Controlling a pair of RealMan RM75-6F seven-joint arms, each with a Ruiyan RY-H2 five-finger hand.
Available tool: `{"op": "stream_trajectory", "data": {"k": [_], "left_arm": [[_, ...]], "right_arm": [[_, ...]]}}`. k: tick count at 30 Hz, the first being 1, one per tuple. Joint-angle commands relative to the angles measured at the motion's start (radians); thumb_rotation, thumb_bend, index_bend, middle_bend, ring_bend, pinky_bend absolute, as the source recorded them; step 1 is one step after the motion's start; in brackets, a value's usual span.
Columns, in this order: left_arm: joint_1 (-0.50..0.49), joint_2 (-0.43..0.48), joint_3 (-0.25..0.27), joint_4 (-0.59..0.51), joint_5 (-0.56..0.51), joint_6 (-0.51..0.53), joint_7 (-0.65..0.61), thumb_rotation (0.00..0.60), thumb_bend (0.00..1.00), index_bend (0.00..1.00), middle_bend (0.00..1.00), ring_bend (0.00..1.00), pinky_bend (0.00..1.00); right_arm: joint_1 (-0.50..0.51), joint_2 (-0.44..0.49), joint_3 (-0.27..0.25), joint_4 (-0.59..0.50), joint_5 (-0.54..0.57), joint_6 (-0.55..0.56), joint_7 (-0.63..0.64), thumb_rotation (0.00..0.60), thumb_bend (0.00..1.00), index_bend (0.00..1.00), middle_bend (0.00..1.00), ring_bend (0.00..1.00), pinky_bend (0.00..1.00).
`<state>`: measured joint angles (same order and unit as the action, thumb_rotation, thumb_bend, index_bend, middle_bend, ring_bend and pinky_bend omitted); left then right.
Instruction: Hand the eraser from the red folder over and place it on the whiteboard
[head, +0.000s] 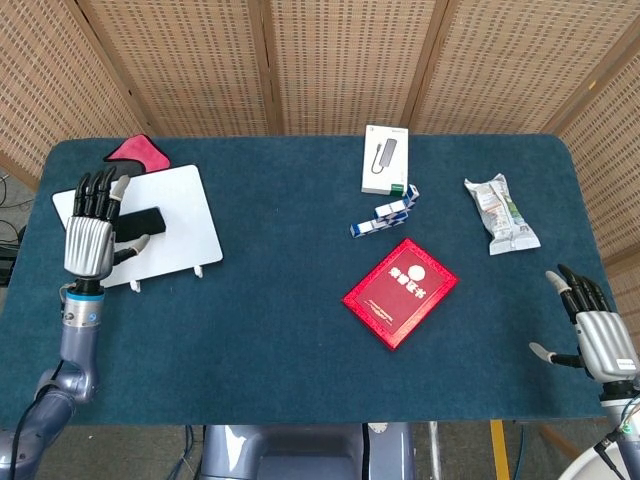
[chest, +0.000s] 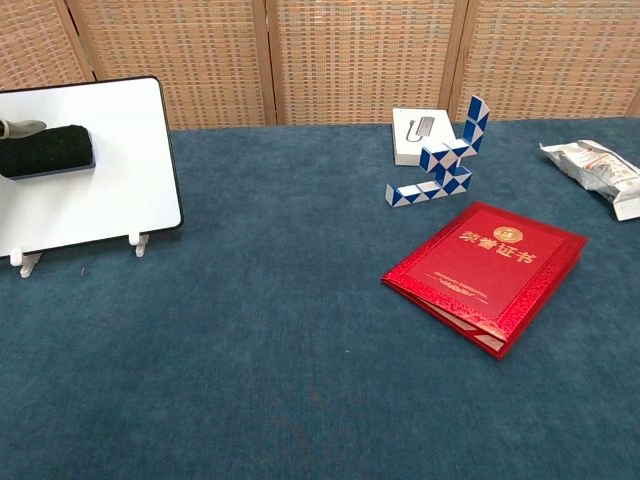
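**Eraser lying on whiteboard, left hand released**

The eraser (head: 139, 220), black and oblong, lies flat on the whiteboard (head: 185, 225), around the middle of its white surface. In the chest view the eraser (chest: 45, 151) sits at the picture's left edge, long side roughly level, and the whiteboard (chest: 120, 190) rests on small white feet on the blue table (head: 280, 330).

The left hand (head: 92, 228) is over the whiteboard's left edge, just beside the eraser, fingers straightened and apart, holding nothing. Its thumb points toward the eraser's lower side; contact cannot be judged from the head view. Chest view shows only a grey fingertip at the frame edge, close to the eraser's upper left end.

The right hand (head: 598, 332) is well apart from the whiteboard, at the far right table edge, fingers extended and spread, empty.

The red folder (head: 400, 291) lies closed, right of the whiteboard and well apart from it.

A pink cloth (head: 136, 152) sits just behind the middle of the whiteboard's rear edge.
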<state>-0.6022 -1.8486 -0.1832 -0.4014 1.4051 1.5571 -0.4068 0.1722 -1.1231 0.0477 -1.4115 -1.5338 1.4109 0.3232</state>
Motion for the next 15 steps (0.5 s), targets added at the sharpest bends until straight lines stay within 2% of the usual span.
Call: {"op": "stream_trajectory", "data": {"k": [1,2,3,6,7,10,15], "left_arm": [[0.098,0.204,0.059,-0.260,0.046,0.028,-0.007,0.600,0.00,0.00,0.00,0.00,0.00],[0.120,0.269,0.074,-0.362,0.052,0.024,0.025,0.600,0.00,0.00,0.00,0.00,0.00],[0.149,0.362,0.097,-0.513,0.054,0.006,0.070,0.600,0.00,0.00,0.00,0.00,0.00],[0.206,0.563,0.138,-0.861,0.009,-0.068,0.221,0.600,0.00,0.00,0.00,0.00,0.00],[0.220,0.606,0.146,-0.941,-0.009,-0.083,0.259,0.600,0.00,0.00,0.00,0.00,0.00],[0.267,0.679,0.160,-1.091,-0.041,-0.079,0.322,0.600,0.00,0.00,0.00,0.00,0.00],[0.323,0.677,0.184,-1.127,-0.027,-0.050,0.355,0.600,0.00,0.00,0.00,0.00,0.00]], "right_arm": [[-0.005,0.000,0.001,-0.010,0.000,0.010,-0.024,0.600,0.00,0.00,0.00,0.00,0.04],[-0.007,0.001,0.000,-0.015,0.000,0.012,-0.032,0.600,0.00,0.00,0.00,0.00,0.04],[-0.010,0.002,0.000,-0.024,0.000,0.015,-0.043,0.600,0.00,0.00,0.00,0.00,0.04],[-0.017,0.005,0.000,-0.047,-0.001,0.026,-0.073,0.600,0.00,0.00,0.00,0.00,0.04],[-0.019,0.005,0.000,-0.054,-0.002,0.031,-0.082,0.600,0.00,0.00,0.00,0.00,0.04],[-0.029,0.007,-0.001,-0.077,-0.006,0.049,-0.111,0.600,0.00,0.00,0.00,0.00,0.04],[-0.040,0.004,-0.003,-0.105,-0.014,0.068,-0.151,0.600,0.00,0.00,0.00,0.00,0.04]]}}
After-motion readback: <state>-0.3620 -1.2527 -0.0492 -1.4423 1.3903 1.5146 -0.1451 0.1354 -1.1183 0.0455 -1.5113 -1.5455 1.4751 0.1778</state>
